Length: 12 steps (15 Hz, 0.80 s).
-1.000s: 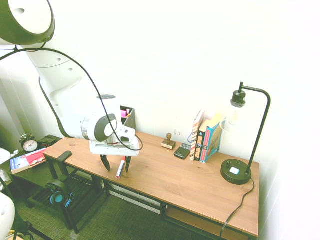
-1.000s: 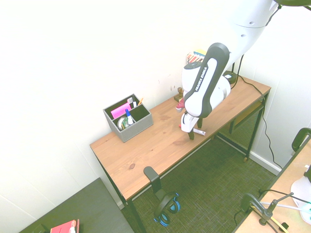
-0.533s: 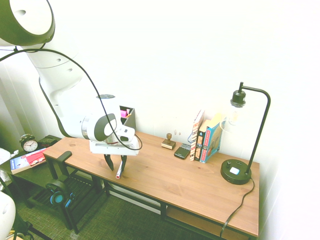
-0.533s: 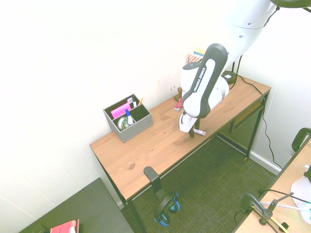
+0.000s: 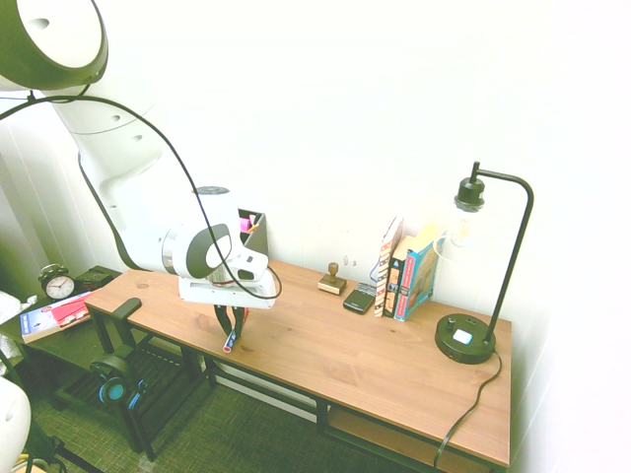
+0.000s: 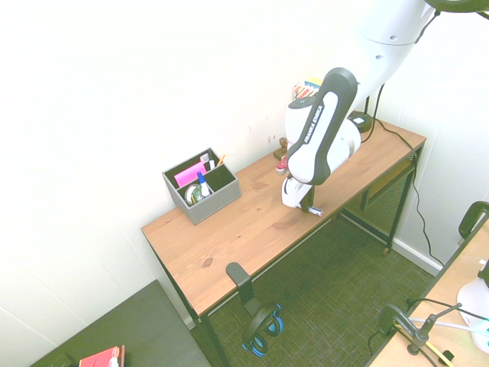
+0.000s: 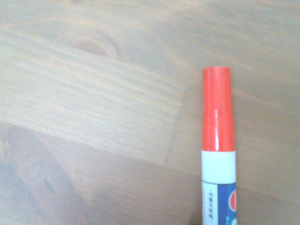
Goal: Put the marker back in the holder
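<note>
My tool (image 5: 232, 326) now pinches the marker (image 5: 232, 340), its fingers pressed in on the white barrel; a second ago they stood spread on either side of it. The marker lies low against the desk (image 5: 375, 365), barrel end poking out just below my fingertips toward the front edge. In the wrist view the red cap (image 7: 216, 108) sits close over the wood grain. The holder (image 6: 201, 186) stands well apart from my tool, back by the wall, unchanged.
</note>
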Each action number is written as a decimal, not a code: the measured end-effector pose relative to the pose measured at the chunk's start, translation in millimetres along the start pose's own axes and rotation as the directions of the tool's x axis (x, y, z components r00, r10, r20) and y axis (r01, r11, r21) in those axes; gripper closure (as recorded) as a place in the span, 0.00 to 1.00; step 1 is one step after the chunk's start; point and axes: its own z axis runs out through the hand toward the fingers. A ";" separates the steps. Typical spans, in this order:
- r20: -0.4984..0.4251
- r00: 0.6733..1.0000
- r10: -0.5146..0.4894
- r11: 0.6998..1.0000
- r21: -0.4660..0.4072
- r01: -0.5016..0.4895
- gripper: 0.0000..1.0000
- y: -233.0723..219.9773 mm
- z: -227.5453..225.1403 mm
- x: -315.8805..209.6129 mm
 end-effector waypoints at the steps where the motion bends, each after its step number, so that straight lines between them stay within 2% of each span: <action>1: -0.001 1.000 0.016 1.000 0.000 -0.016 1.00 0.4 -0.1 0.4; 5: -0.008 0.995 0.101 0.995 -0.006 -0.101 1.00 0.5 -1.3 1.2; 7: 0.006 0.989 0.145 0.989 0.005 -0.145 1.00 -13.8 -13.1 -2.4; 10: 0.166 0.968 0.191 0.972 0.104 -0.209 1.00 -68.4 -92.0 -9.3; 12: 0.264 0.931 0.254 0.952 0.101 -0.288 1.00 -89.4 -136.9 4.8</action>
